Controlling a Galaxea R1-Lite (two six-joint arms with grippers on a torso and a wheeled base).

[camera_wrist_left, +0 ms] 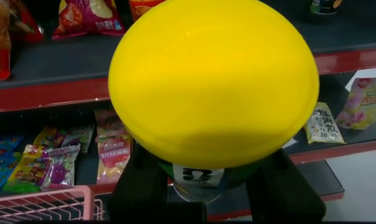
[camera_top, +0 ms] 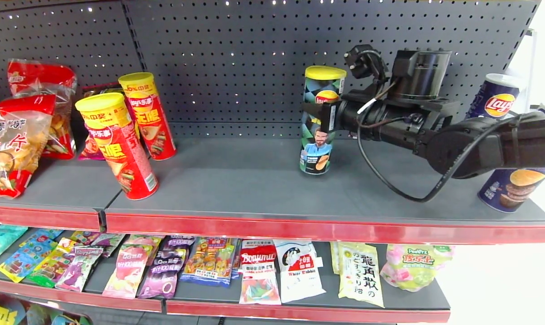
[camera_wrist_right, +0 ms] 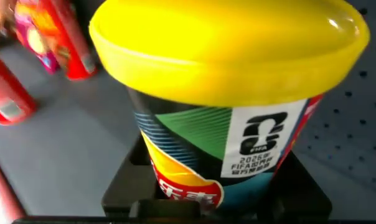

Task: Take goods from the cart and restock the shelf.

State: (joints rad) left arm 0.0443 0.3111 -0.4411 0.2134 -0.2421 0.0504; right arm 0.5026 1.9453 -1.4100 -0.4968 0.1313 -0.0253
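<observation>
The yellow-lidded green can (camera_top: 320, 119) stands upright toward the back of the top shelf (camera_top: 254, 194), its long axis vertical and its base apparently down on the board. The right jaws are clamped across its middle from the robot's right, with the right arm (camera_top: 457, 140) reaching in level over the shelf. The coming move is probably to draw the green can forward toward the shelf edge. The blue can (camera_top: 496, 101) at the shelf's right end stands close beside the right arm. The left jaws grip a second can (camera_wrist_left: 213, 81), seen lid-on, out in front of the shelves near the pink cart (camera_wrist_left: 38, 202). Two red cans (camera_top: 123, 140) stand well apart to the left.
</observation>
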